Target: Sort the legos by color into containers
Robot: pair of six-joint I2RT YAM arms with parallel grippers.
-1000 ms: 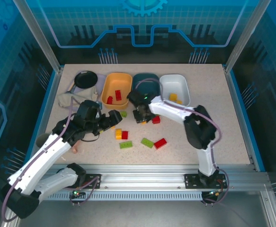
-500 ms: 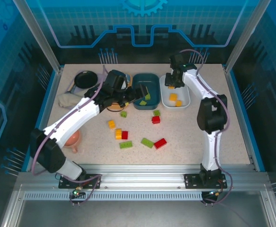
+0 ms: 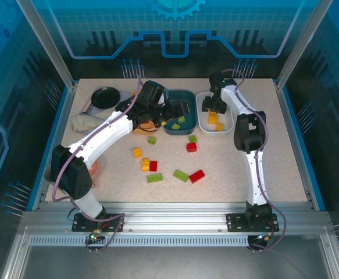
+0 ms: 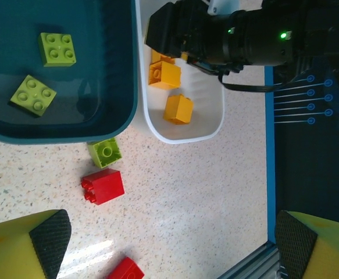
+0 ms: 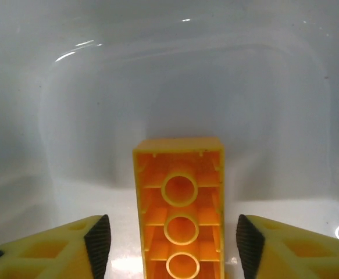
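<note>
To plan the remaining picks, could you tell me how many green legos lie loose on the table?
4: one green brick beside the left arm, one in front of the teal bin, two nearer, beside a red brick. The arm may hide others.

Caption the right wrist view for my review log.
Right gripper open inside the white bin, straddling an upside-down orange brick without touching it.

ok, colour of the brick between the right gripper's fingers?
Yellow-orange brick; right wrist view shows it best.

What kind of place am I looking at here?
Probably a robot lab work cell: left arm and right arm bolted to an aluminium rail, a speckled table walled by blue printed panels.
</note>
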